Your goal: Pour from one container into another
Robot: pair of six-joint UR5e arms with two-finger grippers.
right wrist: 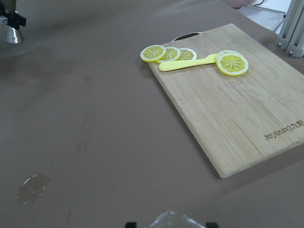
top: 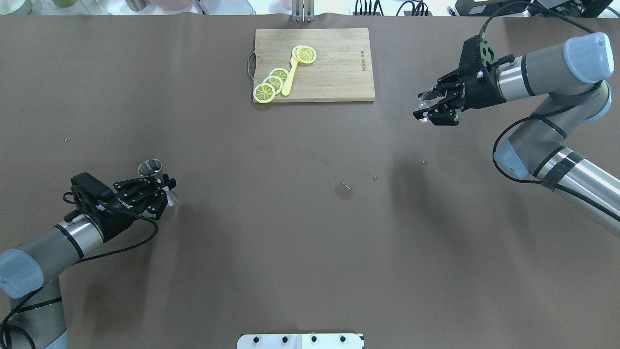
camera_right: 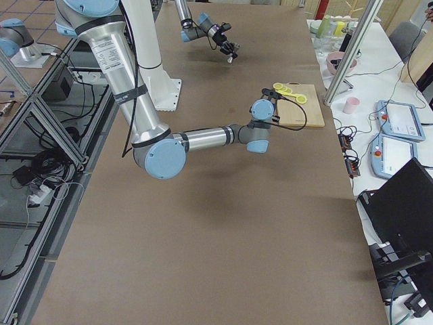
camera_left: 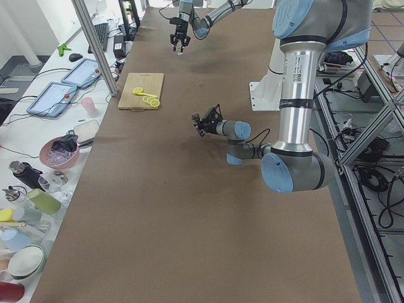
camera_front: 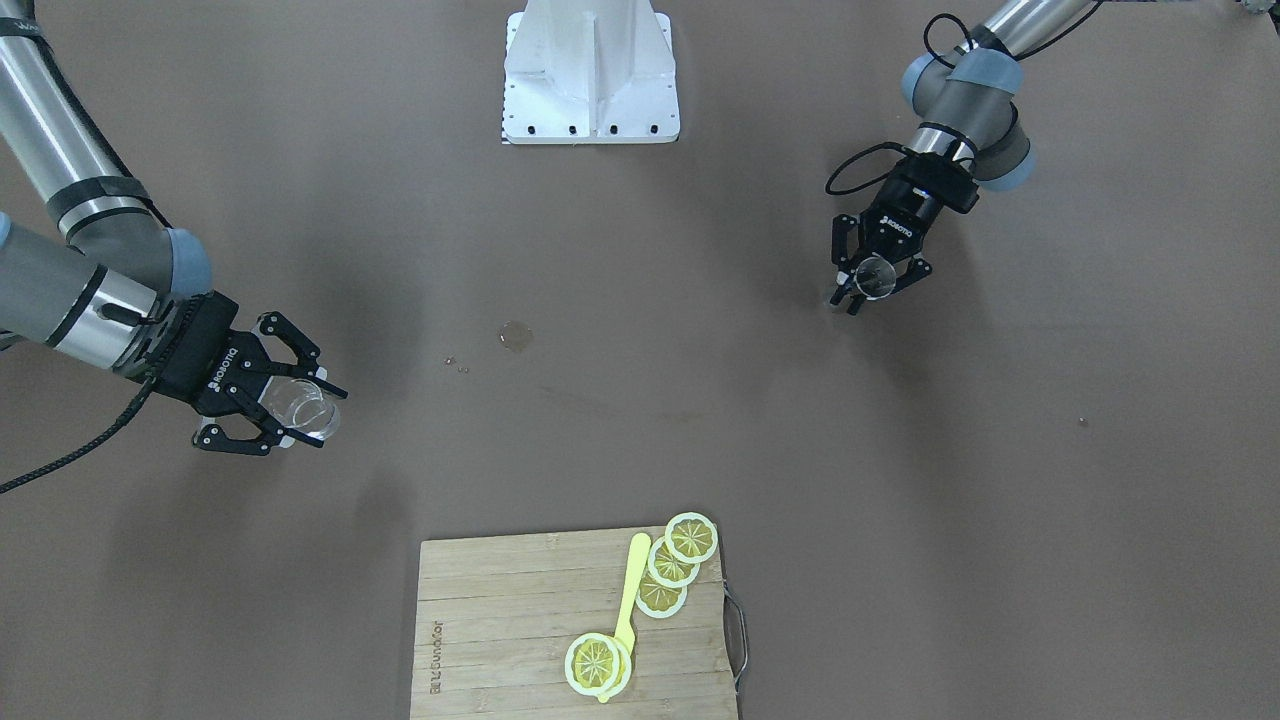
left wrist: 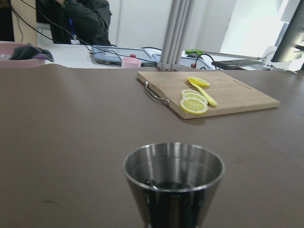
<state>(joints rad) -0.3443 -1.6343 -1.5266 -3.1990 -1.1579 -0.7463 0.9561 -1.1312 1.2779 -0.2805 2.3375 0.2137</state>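
**Both vessels gripped, well apart, pour not yet begun**

The steel cup (top: 150, 168) was held upright above the robot's left side of the table (top: 290, 242). The left gripper (top: 157, 186) had its fingers closed around the cup's narrow middle. The clear glass (top: 428, 100) sat well apart on the far right, near the cutting board (top: 339, 72), pinched between the closed fingers of the right gripper (top: 432, 105).

Judged from this, the step was bringing the two together. Doing it well meant keeping the cup level on the way. The rims should meet closely over the middle of the table before any tilt, and the tilt should be slow. A small puddle (top: 344, 191) there showed how easily liquid escaped.

The left wrist view looked into the cup and showed something dark low inside, which the overhead view could not reveal. The right wrist view caught only the glass's rim, along with the lemon slices (right wrist: 168, 53) on the board. The cup's base was not touching the table.
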